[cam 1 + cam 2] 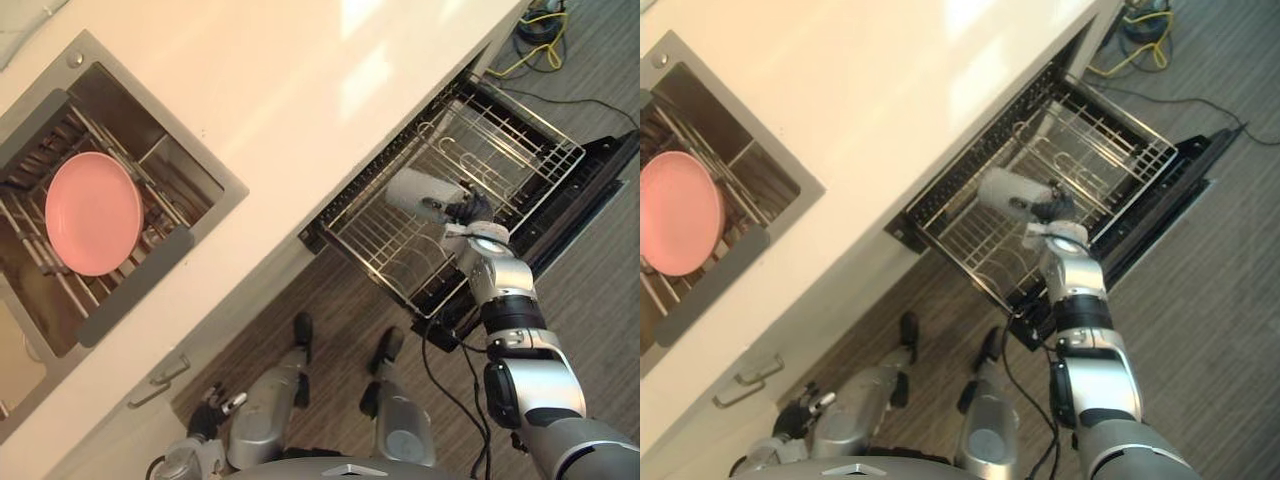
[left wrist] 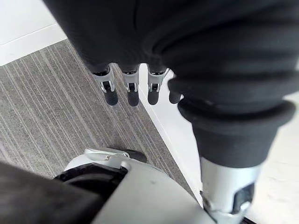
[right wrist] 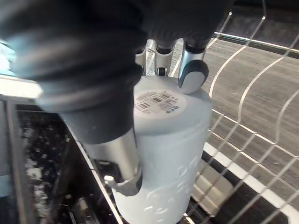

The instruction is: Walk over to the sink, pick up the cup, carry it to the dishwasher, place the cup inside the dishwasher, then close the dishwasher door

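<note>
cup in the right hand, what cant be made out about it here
Mouth of the cup: right wrist view, turned away behind its own body.
Whether it touches the rack or hangs above it: eye views, too small to tell.
Part of the right hand grip: right wrist view, its dark cover blocks it.

Pink plate [image 1: 92,213], white cup [image 1: 415,190], grey striped carpet [image 2: 42,112].

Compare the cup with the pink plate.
The cup is pale and cylindrical; the plate is pink and flat. The cup is gripped sideways by the right hand above the dishwasher rack; the plate lies untouched in the sink. Both are over wire racks.
</note>
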